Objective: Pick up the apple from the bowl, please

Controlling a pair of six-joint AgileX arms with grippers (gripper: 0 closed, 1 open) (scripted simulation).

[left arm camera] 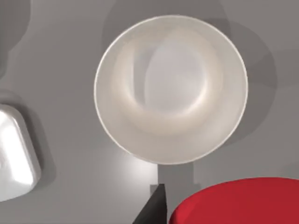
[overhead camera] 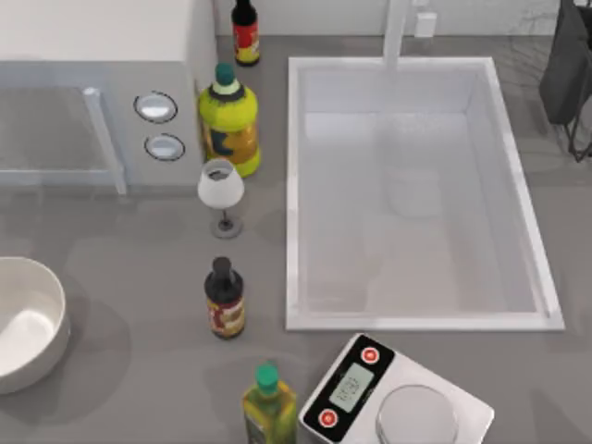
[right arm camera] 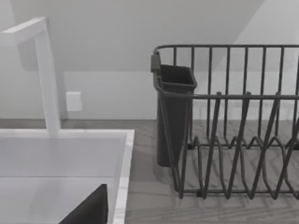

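Observation:
The white bowl (overhead camera: 28,319) sits at the table's left edge, and its pale inside holds nothing. In the left wrist view the bowl (left arm camera: 170,88) lies straight below, farther off. The bright-red apple (left arm camera: 238,200) hangs close to that camera, above the table beside the bowl's rim. My left gripper (left arm camera: 233,220) is shut on it, and one dark fingertip (left arm camera: 155,205) presses against the apple's side. My right gripper (right arm camera: 88,210) is parked short of the sink's far edge, facing the dish rack.
A sink (overhead camera: 416,194) takes up the middle right, with a faucet (right arm camera: 44,74) behind it. Bottles (overhead camera: 228,120) (overhead camera: 225,298) (overhead camera: 268,402) and a wine glass (overhead camera: 221,192) stand left of it. There is a scale (overhead camera: 398,398) in front, a microwave (overhead camera: 92,92) at the back left and a dish rack (right arm camera: 233,121) at the far right.

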